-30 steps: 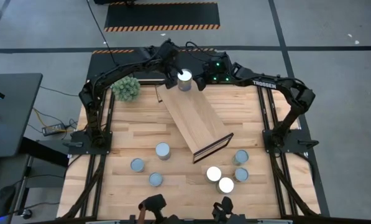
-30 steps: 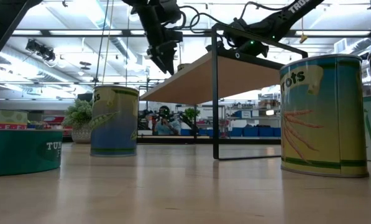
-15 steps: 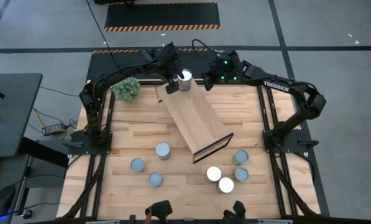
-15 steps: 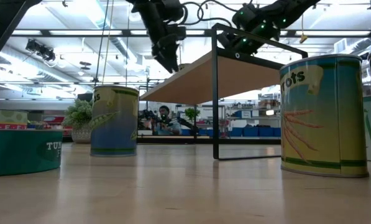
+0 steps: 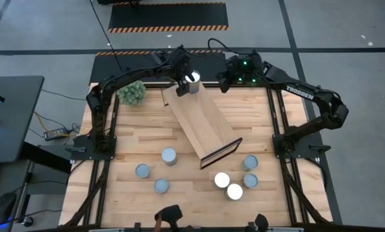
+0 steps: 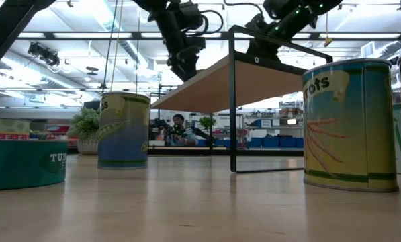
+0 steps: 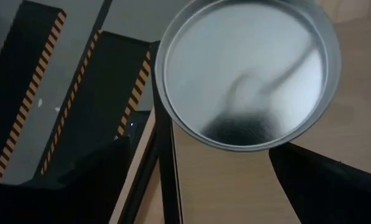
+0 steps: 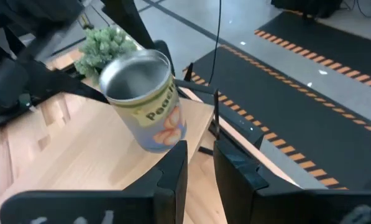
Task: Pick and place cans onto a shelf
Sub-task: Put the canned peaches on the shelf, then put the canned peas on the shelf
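Note:
One can [image 5: 192, 78] with a silvery top stands upright on the far end of the shelf [image 5: 205, 122], a light-wood plank on a dark frame. My left gripper [image 5: 184, 84] is open just left of it. In the left wrist view, its fingers [image 7: 104, 180] stand on either side of the can's top [image 7: 247, 68]. My right gripper [image 5: 223, 82] is off to the can's right with only a narrow gap between its fingers. In the right wrist view [image 8: 199, 152] it faces the can [image 8: 149, 106]. Several more cans [image 5: 169, 156] stand on the table. My left gripper comes at the can from above and from the table's left, with one finger on each side of the can's upper part. The can's top does not hide the fingers. I cannot tell whether they touch the can's sides.
The green plant ball [image 5: 131, 92] sits at the far left. Three cans [image 5: 142, 171] stand at the near left and several [image 5: 234, 191] at the near right, beyond the shelf's dark-framed end [image 5: 221, 153]. In the low view a tall can [image 6: 351, 121] stands close.
My right gripper has drawn back from the can, going up and toward the table's right edge. My left gripper has shifted a little closer to the can. The can has stayed upright on the shelf's far end.

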You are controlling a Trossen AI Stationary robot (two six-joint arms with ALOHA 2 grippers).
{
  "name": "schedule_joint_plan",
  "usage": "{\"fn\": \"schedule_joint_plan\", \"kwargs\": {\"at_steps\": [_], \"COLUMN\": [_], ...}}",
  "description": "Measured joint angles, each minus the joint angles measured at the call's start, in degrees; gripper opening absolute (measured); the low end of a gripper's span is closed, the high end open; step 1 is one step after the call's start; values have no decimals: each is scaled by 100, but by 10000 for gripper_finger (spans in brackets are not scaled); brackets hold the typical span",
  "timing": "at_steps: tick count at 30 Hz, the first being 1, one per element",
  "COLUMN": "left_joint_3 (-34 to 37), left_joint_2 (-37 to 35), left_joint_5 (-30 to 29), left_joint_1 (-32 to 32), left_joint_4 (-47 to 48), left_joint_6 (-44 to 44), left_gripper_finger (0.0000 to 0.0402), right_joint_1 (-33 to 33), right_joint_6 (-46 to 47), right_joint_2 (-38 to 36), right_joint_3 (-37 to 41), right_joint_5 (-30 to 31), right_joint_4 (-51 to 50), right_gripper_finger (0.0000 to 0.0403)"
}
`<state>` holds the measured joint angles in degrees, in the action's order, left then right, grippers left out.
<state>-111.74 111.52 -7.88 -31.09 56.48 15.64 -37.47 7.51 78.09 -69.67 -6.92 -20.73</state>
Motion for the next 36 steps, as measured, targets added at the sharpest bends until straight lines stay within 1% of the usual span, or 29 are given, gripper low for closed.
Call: {"fn": "schedule_joint_plan", "kwargs": {"at_steps": [5,8,12,16,19,24,27,29,32,36], "left_joint_3": [0,0,0,0,0,0,0,0,-4,-4], "left_joint_2": [26,27,22,18,0,-285,-581,-814,-1134,-1410], "left_joint_5": [-261,-281,-324,-417,-413,-523,-691,-694,-504,-12], "left_joint_1": [51,74,116,232,357,516,563,579,690,996], "left_joint_4": [-146,-134,224,833,1072,1165,1223,1348,1570,1985], "left_joint_6": [70,68,-3,-138,-223,-540,-856,-1124,-1587,-1975], "left_gripper_finger": [389,389,389,389,389,389,389,389,389,389], "right_joint_1": [0,0,0,29,100,292,410,475,533,590], "right_joint_6": [0,0,0,0,0,26,24,24,24,16], "right_joint_2": [-145,-211,-301,-435,-576,-845,-1014,-1132,-1288,-1421], "right_joint_3": [0,0,0,0,0,0,0,0,0,0], "right_joint_5": [0,0,-4,-7,-11,-18,-4,-4,-2,-1], "right_joint_4": [-4,-41,-178,-534,-846,-1308,-1420,-1412,-1402,-1384], "right_gripper_finger": [85,85,85,85,85,85,85,85,85,85]}}
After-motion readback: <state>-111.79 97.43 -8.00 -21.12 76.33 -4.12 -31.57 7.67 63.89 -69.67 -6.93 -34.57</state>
